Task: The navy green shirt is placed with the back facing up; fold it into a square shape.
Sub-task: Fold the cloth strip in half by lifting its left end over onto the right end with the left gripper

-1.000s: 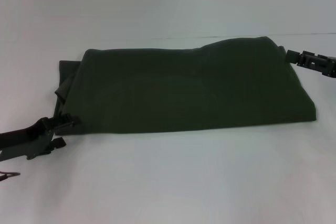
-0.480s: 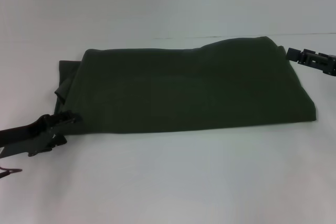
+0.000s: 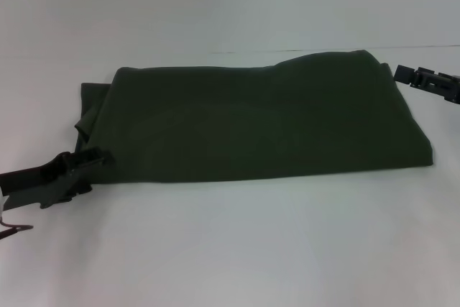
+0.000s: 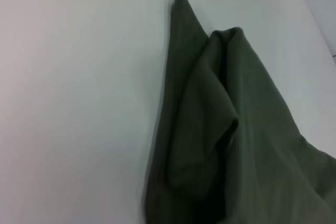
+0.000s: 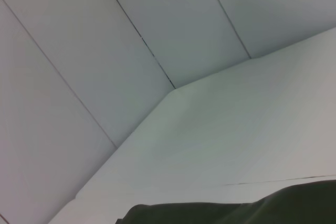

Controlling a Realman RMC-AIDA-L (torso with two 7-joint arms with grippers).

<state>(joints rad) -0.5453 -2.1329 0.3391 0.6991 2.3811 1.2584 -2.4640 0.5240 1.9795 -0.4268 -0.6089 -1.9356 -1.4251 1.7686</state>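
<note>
The navy green shirt (image 3: pixel 259 124) lies folded into a long band across the white table, with a sleeve bunched at its left end. The left wrist view shows that bunched end (image 4: pixel 210 129) up close. My left gripper (image 3: pixel 93 172) is open and empty at the shirt's near left corner, its upper finger (image 3: pixel 92 157) beside the fabric edge. My right gripper (image 3: pixel 399 73) is just off the shirt's far right corner, apart from it. The right wrist view shows only a strip of the shirt's edge (image 5: pixel 236 211).
The white table (image 3: pixel 230 249) extends in front of and behind the shirt. A pale panelled wall (image 5: pixel 131 35) rises behind the table. A thin seam line (image 3: pixel 302 51) runs along the table's back.
My left gripper has shifted slightly back along the shirt's left corner. My right gripper has stayed where it was, away from the shirt. The shirt has not moved.
</note>
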